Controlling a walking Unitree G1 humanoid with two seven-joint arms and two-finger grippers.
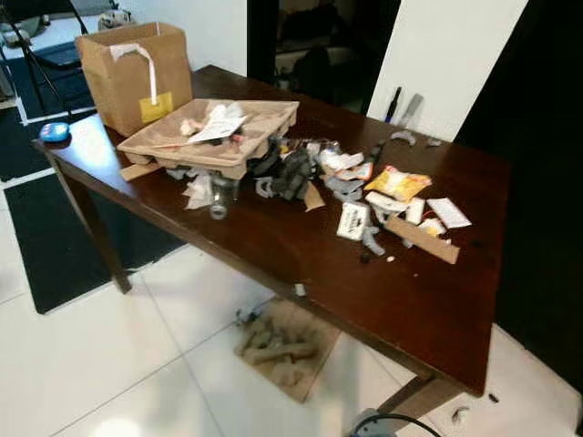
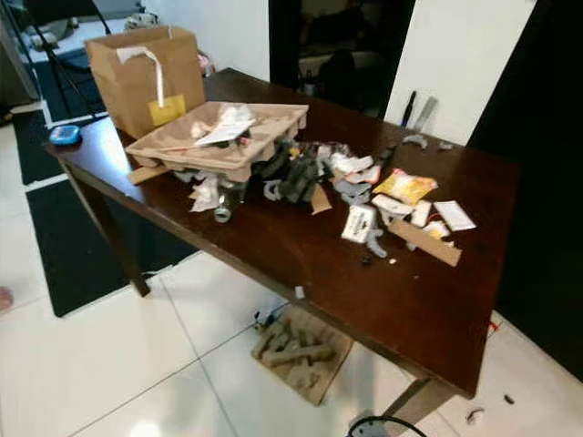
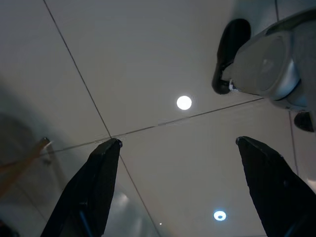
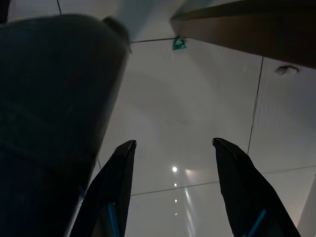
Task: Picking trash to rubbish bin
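Trash lies scattered over a dark wooden tabletop (image 1: 273, 246); both arms are moving above the white tiled floor (image 1: 100, 364).

A pulp tray (image 1: 214, 137) sits beside an open cardboard box (image 1: 137, 73), and wrappers and scraps (image 1: 364, 196) spread out to its right, with a yellow packet (image 1: 398, 182) among them. Another cardboard piece with scraps (image 1: 282, 346) lies on the floor beneath the tabletop. The left end effector (image 3: 177, 143) and the right end effector (image 4: 173, 143) both have their fingers spread apart, holding nothing.
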